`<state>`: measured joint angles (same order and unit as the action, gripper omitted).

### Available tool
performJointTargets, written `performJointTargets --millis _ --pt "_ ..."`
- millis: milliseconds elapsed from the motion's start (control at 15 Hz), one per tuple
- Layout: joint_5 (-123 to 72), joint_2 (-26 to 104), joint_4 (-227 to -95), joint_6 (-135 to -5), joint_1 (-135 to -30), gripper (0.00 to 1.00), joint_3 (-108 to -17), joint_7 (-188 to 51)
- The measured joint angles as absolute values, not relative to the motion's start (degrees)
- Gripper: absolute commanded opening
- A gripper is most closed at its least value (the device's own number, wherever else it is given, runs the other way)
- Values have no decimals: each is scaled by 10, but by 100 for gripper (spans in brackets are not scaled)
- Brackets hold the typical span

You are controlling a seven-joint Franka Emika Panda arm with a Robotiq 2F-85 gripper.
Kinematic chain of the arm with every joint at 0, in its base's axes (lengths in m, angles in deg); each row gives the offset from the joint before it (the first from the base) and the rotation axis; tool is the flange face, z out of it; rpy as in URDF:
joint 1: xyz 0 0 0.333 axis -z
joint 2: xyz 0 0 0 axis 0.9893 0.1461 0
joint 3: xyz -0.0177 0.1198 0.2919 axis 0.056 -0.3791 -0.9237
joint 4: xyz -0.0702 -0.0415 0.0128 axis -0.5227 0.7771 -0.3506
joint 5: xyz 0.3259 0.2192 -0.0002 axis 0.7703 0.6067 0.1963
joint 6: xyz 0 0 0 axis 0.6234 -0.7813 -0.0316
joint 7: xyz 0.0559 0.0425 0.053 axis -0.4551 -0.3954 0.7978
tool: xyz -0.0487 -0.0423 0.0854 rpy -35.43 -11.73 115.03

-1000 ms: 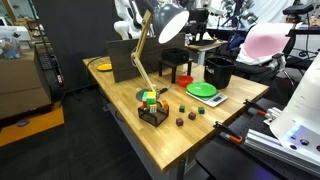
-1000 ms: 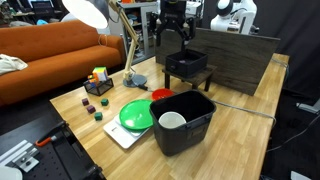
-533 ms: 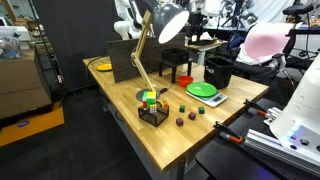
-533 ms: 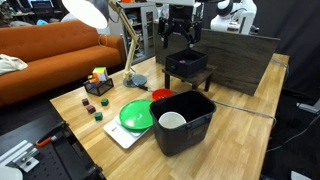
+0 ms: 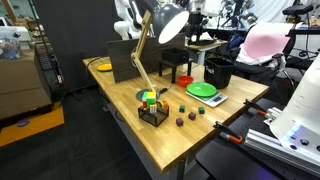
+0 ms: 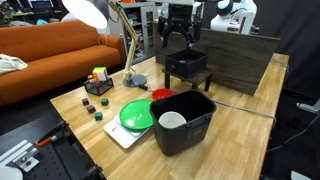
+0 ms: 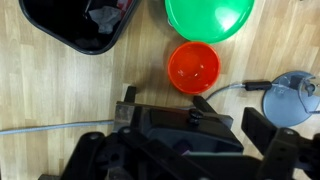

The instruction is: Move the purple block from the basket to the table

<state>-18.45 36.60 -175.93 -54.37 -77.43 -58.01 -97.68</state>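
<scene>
Hand (image 6: 177, 42) hangs over a small black stand (image 6: 197, 80) at the far end of the surface (image 6: 240, 135), clear above it, no contact. Fingers (image 6: 164, 38) spread wide, nothing btw them, so it's empty

Wrist view: hand's dark body fills the bottom w/ the stand top under it. Beyond that are a red bowl (image 7: 194, 65), green plate (image 7: 208, 15), black bin (image 7: 70, 25) w/ something pale inside, lamp base (image 7: 295, 98) at the right edge, and a thin cable (image 7: 60, 127) across the wood

Basket (image 5: 152, 113) is well apart from the hand, near the surface's front edge, close to the lamp base. Yellow/green/red bits stick out of its top. Purple block: can't pick it out in the basket in any view, too small/hidden. A few small blocks (image 5: 186, 115) lie loose on the wood btw basket and green plate. A couple look dark purple, others green, can't tell more

Bin sits just beside the plate in both exterior views, w/ a white cup (image 6: 172, 120) inside. Red bowl sits btw plate and stand
</scene>
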Motion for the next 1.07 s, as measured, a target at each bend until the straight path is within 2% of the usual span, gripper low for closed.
performJointTargets --millis 333,1067 --pt "-174 377 -1736 -546 -772 100 -604 -978" --pt "-174 509 -1574 -505 -765 100 -619 -921"
